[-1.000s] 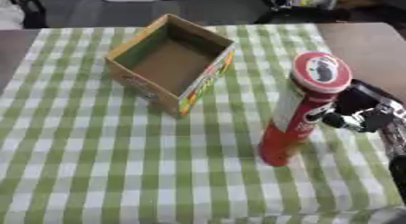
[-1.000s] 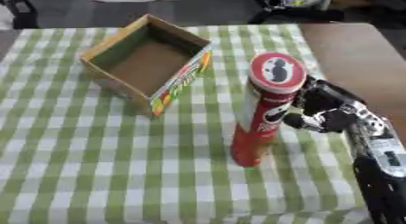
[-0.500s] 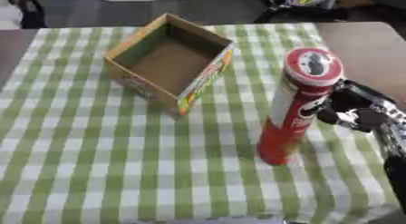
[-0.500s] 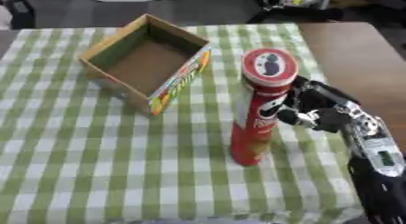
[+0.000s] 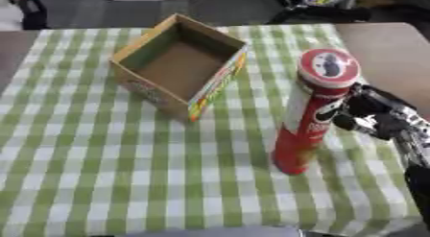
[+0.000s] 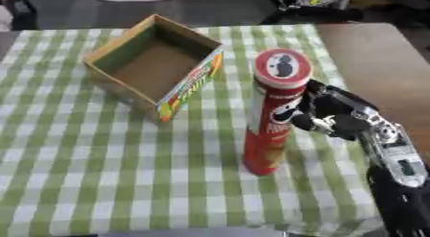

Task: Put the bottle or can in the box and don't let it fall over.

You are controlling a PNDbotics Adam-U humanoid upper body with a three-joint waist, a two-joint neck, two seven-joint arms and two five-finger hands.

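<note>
Left eye view first: I have the tall red can (image 5: 309,115) standing upright on the green checked cloth (image 5: 101,164), well to the right of the cardboard box (image 5: 181,63), which sits open and empty toward the far left of the table. My right hand (image 5: 374,117) comes in from the right edge and sits against the can's upper half, just under the lid. From this side I see dark fingers curling toward the can, but I cannot tell how far they wrap behind it. The left hand shows nowhere.

Right eye view makes the contact clearer: the fingers (image 6: 304,120) press on the can's right side around the label, thumb and fingers not closed round it, so I judge the hand still open at the can.

The open hand sits high on a tall, narrow can, so I judge the base will want to swing. To do this well I would close the hand on the can, lift straight up until the base clears the cloth, keep the can vertical while carrying it left over the box rim, then lower it flat onto the box floor before opening the fingers.
</note>
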